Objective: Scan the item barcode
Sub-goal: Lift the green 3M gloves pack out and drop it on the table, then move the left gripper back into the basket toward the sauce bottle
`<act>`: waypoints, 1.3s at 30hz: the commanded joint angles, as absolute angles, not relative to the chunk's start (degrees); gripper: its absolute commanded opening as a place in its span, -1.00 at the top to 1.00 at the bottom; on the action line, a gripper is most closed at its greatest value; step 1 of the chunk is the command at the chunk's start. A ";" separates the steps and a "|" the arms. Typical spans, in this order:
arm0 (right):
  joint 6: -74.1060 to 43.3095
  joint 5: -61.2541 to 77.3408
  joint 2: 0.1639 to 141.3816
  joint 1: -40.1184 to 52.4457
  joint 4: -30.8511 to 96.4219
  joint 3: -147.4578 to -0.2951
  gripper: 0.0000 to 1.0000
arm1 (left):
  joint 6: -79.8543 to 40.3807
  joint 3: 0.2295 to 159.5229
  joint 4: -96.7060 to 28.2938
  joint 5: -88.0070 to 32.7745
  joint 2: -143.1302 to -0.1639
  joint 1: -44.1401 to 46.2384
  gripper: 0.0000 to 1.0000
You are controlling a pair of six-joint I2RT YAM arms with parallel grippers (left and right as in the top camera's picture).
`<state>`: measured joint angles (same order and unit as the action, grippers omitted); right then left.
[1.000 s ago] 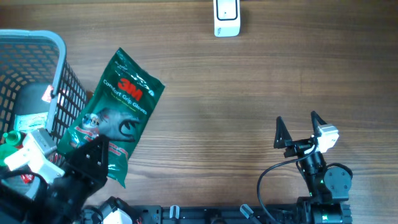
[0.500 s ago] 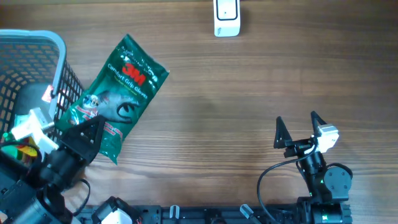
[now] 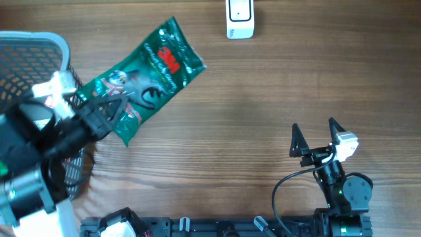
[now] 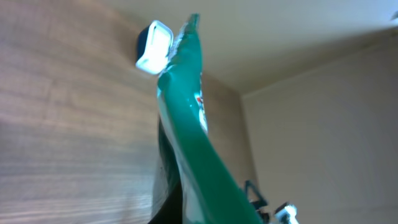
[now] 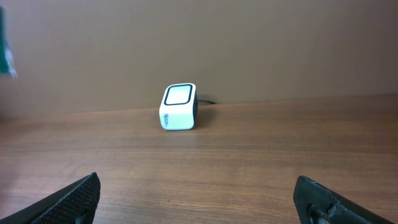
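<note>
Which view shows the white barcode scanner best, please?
Right wrist: the scanner stands whole, facing the camera. Overhead cuts it off at the frame edge; left wrist shows it tilted, beside the green packet.

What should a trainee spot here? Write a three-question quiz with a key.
1. True or false: the right gripper is holding the white barcode scanner.
2. The left gripper is shut on: A) the green 3M glove packet; B) the barcode scanner; C) nothing.
3. Short answer: which arm is next to the wire basket?

Key: 1 false, it stands open and empty, far from the scanner. 2 A. 3 the left arm.
</note>
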<state>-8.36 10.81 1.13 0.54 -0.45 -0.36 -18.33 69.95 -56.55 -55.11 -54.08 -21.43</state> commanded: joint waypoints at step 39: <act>-9.13 10.07 0.80 0.80 -0.75 -0.30 -1.00 | -22.90 54.72 -40.05 -11.94 -49.52 12.53 -1.00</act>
<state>-8.36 10.61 1.13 0.67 -0.45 -0.36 -23.66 53.63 -40.49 -15.57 -53.54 12.12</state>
